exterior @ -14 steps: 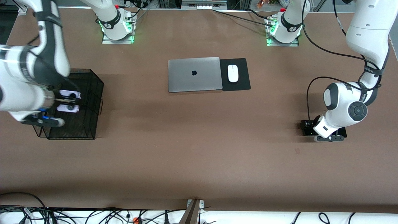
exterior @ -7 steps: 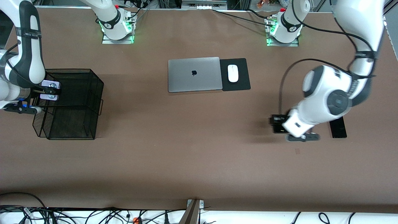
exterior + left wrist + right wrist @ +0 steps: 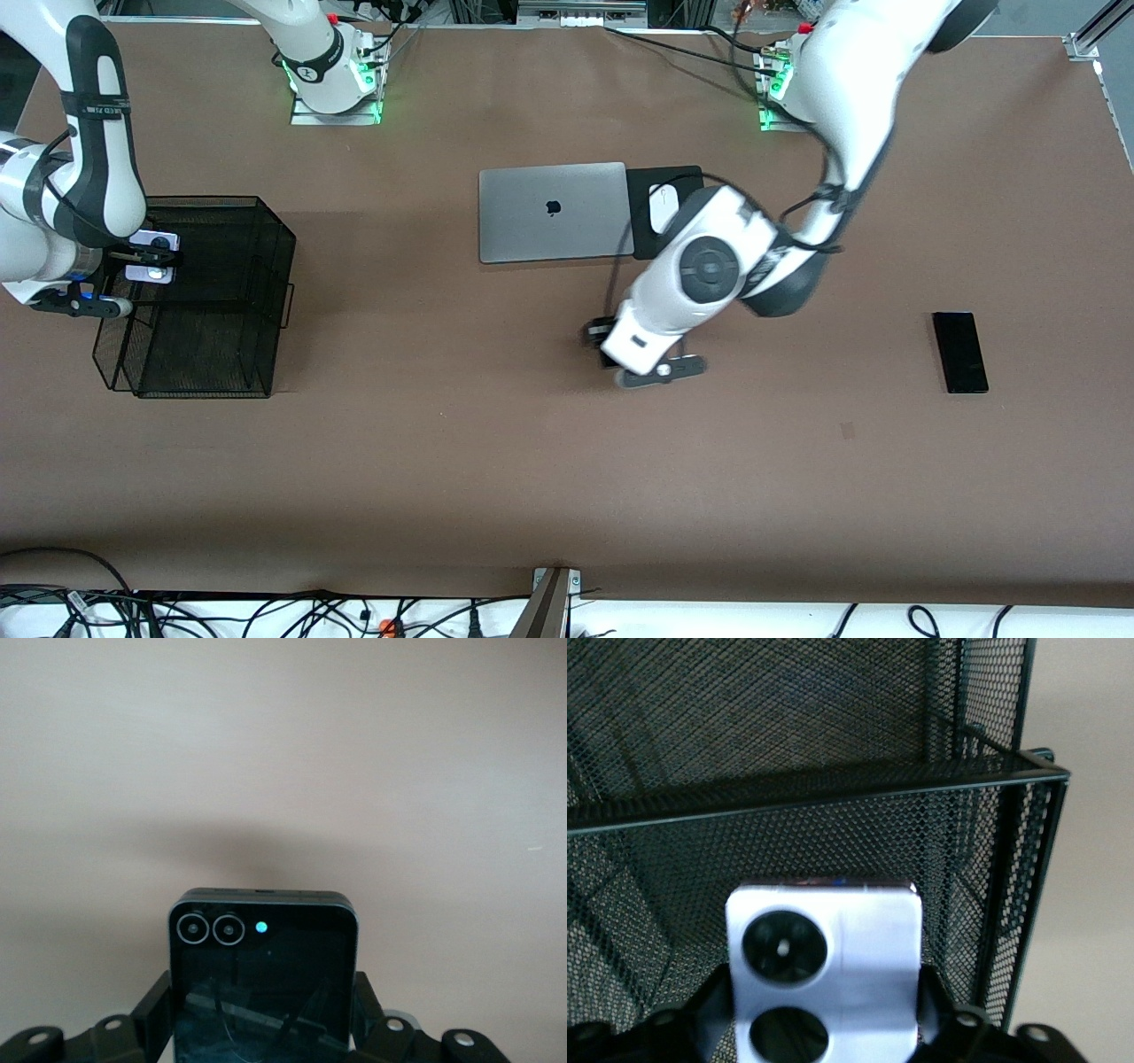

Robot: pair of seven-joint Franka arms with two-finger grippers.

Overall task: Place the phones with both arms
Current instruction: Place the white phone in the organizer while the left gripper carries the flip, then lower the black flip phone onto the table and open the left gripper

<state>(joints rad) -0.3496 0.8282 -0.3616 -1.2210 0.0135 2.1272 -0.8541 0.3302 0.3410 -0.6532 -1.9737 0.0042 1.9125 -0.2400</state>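
From the front, the long black slab (image 3: 960, 352) lies on the worktop (image 3: 443, 461), long axis running toward the camera. Left gripper (image 3: 611, 347) is over the worktop's middle; right gripper (image 3: 146, 259) is over the mesh basket (image 3: 266, 266).

Left wrist view: the jaws are clamped on the black phone (image 3: 263, 979), lenses pointing away from the gripper.

Right wrist view: the lavender phone (image 3: 824, 970) sits between the jaws; whether they grip it I cannot tell.

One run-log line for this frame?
left gripper: shut on small black phone, over table | right gripper: lavender phone between fingers, over mesh basket

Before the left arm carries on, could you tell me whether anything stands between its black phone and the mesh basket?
Nothing visible: bare table lies between the small black phone in the left gripper and the mesh basket.
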